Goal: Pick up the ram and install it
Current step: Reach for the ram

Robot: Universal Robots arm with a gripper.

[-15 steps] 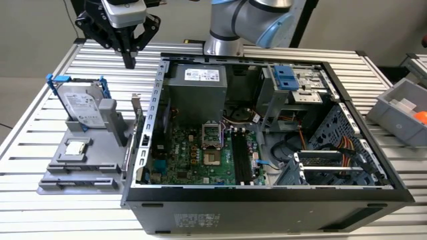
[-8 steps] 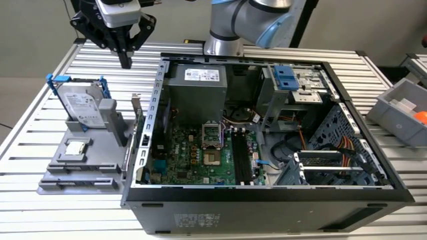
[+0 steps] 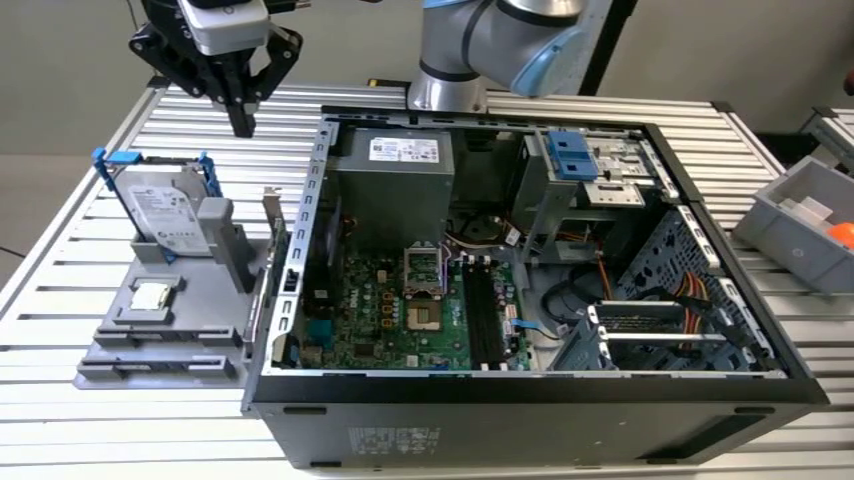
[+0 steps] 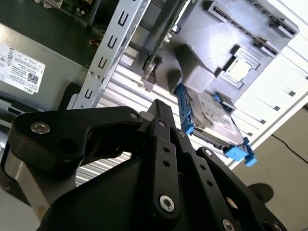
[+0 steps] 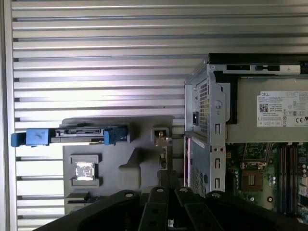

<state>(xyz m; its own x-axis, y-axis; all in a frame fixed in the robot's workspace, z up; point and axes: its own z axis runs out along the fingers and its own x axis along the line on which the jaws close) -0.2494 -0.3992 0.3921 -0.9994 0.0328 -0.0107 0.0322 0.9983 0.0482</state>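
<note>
The ram (image 3: 272, 228) is a thin stick in one of the long low slots at the front of the grey holder (image 3: 160, 330). In the second wrist view the expansion card by the case wall shows as a greenish edge; in the first wrist view the card (image 5: 161, 139) is seen end-on. My gripper (image 3: 243, 120) hangs above the table behind the holder, higher than the ram and apart from it. Its fingers are shut with nothing between them, as seen in both wrist views (image 4: 157, 109) (image 5: 166, 179). Dark memory slots (image 3: 483, 312) lie on the motherboard.
A silver hard drive in a blue frame (image 3: 167, 205) stands upright in the holder, with a small square processor chip (image 3: 151, 295) in front of it. The power supply (image 3: 394, 175) fills the case's rear. A grey bin (image 3: 801, 225) sits at the exterior view's right.
</note>
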